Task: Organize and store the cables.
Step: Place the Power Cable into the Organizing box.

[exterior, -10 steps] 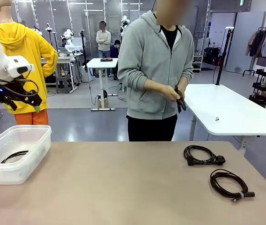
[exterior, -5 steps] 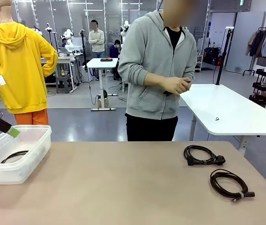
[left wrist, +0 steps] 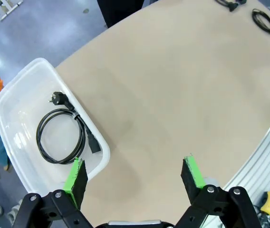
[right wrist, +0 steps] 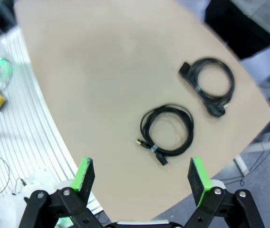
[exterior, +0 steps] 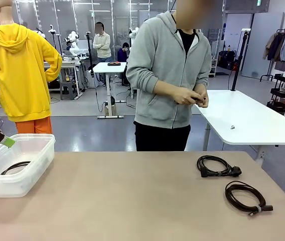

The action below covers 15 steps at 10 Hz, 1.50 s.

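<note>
2 cables [right wrist: 143, 128] below right hand [right wrist: 141, 165], untouched

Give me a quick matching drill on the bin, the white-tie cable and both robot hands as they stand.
Things:
1 bin
2 white-tie cable
3 left hand
4 right hand

Places and states:
A open, above two loose cables
B at the left end of the table, one cable inside
C open, above the bin's corner
D on the table's right side, nearest the robot

Pairs: 1-B, 2-D, 3-C, 4-A
</note>
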Available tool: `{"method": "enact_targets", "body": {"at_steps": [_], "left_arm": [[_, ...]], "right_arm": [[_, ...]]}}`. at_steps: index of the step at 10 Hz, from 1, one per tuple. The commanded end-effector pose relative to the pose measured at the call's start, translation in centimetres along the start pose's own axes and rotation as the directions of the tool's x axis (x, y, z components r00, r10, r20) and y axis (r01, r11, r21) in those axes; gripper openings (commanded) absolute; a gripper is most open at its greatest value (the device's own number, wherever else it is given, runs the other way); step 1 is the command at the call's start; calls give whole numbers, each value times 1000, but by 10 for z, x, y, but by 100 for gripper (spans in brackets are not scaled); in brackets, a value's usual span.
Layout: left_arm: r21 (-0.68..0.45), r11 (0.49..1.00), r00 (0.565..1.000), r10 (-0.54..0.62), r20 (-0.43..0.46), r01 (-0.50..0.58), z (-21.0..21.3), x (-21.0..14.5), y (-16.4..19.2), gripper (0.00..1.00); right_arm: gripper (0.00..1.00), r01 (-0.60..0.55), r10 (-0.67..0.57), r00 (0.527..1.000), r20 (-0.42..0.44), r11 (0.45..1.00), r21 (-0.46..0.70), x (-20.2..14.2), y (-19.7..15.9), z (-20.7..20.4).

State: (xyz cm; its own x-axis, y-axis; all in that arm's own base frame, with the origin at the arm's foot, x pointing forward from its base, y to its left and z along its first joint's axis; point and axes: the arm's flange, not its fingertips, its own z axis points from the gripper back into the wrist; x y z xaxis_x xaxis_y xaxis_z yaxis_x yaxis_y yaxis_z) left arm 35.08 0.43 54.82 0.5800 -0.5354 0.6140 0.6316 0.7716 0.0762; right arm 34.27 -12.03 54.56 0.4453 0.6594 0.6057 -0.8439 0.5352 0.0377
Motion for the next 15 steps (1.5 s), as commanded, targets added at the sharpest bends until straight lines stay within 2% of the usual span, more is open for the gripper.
{"method": "enact_targets", "body": {"at_steps": [1, 2, 3, 5, 6, 7, 8, 9, 10, 15], "left_arm": [[0, 999, 999, 34, -3, -34, -4, 4, -5, 100], [0, 999, 999, 34, -3, -34, -4, 4, -5, 100], [0, 999, 999, 34, -3, -34, -4, 4, -5, 100], [0, 999, 999, 34, -3, -34, -4, 4, -5, 100], [0, 999, 999, 34, -3, -34, -4, 4, -5, 100], [0, 999, 999, 34, -3, -34, -4, 4, -5, 100], [0, 999, 999, 34, -3, -34, -4, 4, -5, 100], [0, 999, 999, 34, -3, -34, -4, 4, -5, 100], [0, 999, 999, 34, -3, -34, -4, 4, -5, 100], [0, 999, 999, 34, -3, -34, -4, 4, -5, 100]], "right_arm": [[100, -235, 248, 960, -131, 966, 106, 39, -43, -22], [100, -327, 356, 910, -213, 931, 161, 56, -57, -43], [100, -352, 392, 879, -271, 918, 185, 72, -74, -67], [100, -388, 464, 838, -288, 877, 284, 89, -111, -124], [100, -380, 432, 806, -404, 902, 206, 91, -126, -158], [100, -356, 410, 835, -367, 911, 208, 91, -133, -181], [100, -308, 358, 884, -300, 930, 202, 90, -137, -191], [100, -269, 358, 889, -286, 913, 306, 82, -135, -193], [100, -350, 414, 844, -342, 907, 233, 85, -136, -196], [100, -340, 407, 851, -332, 909, 242, 84, -137, -198]]}}
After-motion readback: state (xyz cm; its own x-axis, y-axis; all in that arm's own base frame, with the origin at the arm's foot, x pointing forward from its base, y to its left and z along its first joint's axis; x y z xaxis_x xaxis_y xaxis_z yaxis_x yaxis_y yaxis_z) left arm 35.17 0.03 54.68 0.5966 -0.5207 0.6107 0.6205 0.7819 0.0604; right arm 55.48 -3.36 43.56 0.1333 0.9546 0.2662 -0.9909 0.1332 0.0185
